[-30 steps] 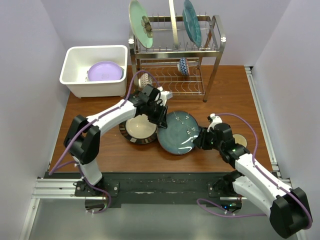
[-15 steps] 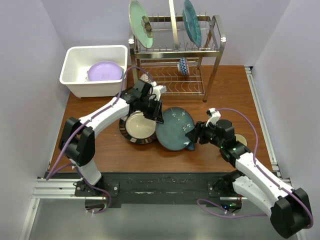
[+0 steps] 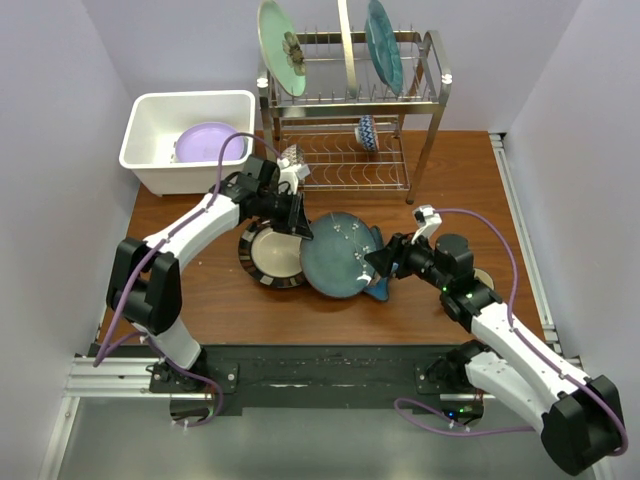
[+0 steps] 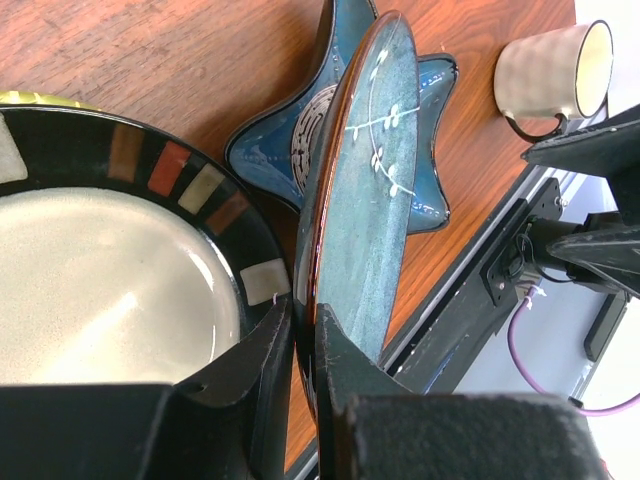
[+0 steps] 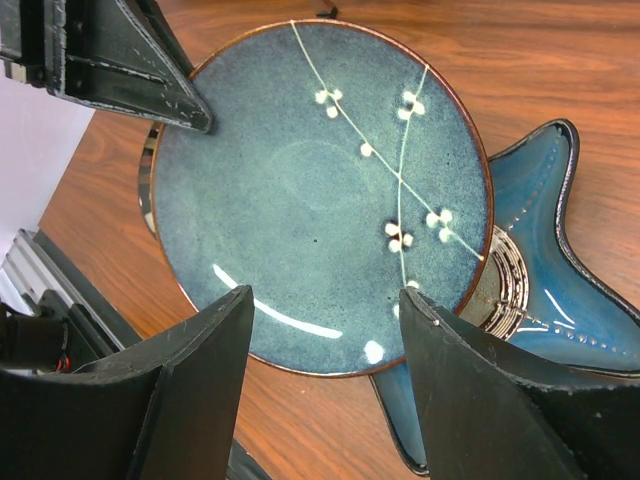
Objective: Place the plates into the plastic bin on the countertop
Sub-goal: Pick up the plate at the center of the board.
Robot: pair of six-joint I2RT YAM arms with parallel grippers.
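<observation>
Here our left tool (image 4: 303, 335) pinches the rim of the round teal glazed plate (image 3: 338, 255), tipping it on edge so it clears the dark blue star-shaped plate (image 5: 560, 200) beneath. Our right tool (image 5: 325, 300) gapes open beside the opposite rim, gripping nothing. The white plastic bin (image 3: 190, 178) sits beyond the left tool.

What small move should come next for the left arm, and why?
Probably lift the teal plate clear and start toward the plastic bin: the left claw grips its rim, the plate stands tilted on edge over the star plate, and the right claw is open.
</observation>
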